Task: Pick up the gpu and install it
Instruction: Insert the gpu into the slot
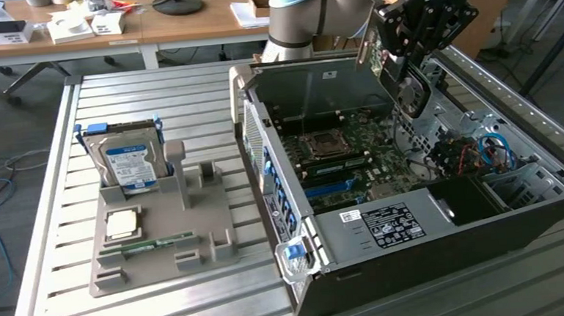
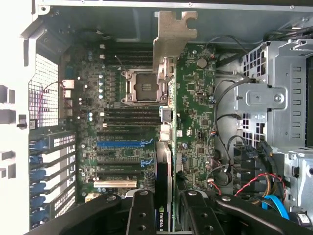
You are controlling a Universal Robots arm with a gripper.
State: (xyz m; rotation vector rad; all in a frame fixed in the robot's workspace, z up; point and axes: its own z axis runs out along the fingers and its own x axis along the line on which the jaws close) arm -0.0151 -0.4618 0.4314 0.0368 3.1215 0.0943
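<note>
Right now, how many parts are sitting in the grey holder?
3 in the grey holder: a hard drive standing at the far end, a square processor lying flat nearer the camera, a green memory stick nearer still. Its uprights could hide something small.

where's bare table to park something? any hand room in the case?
Bare table slats on the camera side of the grey holder, and beyond the hard drive. Case is crowded: claw holds the gpu over the motherboard.

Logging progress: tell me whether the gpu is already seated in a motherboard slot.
No, the gripper holds the gpu in the air above the open computer case, clear of the motherboard.
</note>
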